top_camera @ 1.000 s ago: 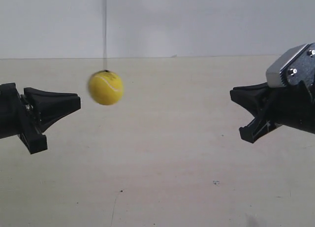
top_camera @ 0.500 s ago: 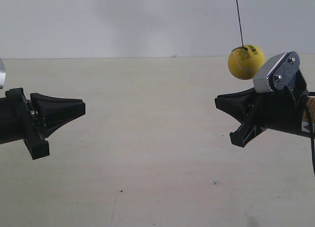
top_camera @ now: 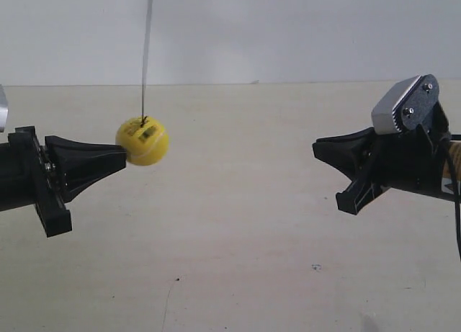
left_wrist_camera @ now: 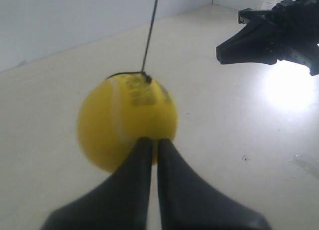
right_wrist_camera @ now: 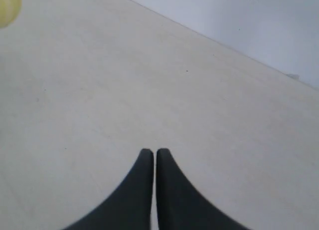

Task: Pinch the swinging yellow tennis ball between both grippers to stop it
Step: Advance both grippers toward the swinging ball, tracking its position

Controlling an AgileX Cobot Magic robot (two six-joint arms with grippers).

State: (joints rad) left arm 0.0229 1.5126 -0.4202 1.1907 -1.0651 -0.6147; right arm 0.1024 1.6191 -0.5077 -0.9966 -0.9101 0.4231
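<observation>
The yellow tennis ball point(top_camera: 142, 140) hangs on a thin dark string point(top_camera: 146, 55), its barcode sticker facing up. It touches, or nearly touches, the tip of my left gripper point(top_camera: 124, 158), the arm at the exterior view's left. In the left wrist view the ball point(left_wrist_camera: 127, 121) fills the space right at the shut tips of the left gripper point(left_wrist_camera: 152, 141). My right gripper point(top_camera: 317, 146) is shut and far from the ball, across the table. Only a yellow edge of the ball point(right_wrist_camera: 8, 8) shows in the right wrist view, well away from the right gripper point(right_wrist_camera: 154, 152).
A pale wooden tabletop point(top_camera: 238, 224) runs under both arms, with a white wall point(top_camera: 288, 29) behind. The right arm carries a grey-white box point(top_camera: 403, 105) on top. The right gripper point(left_wrist_camera: 259, 38) also shows in the left wrist view.
The ball has swung from beside the right gripper back across to the left gripper's tip. Both arms have stayed nearly still over the last half second.
</observation>
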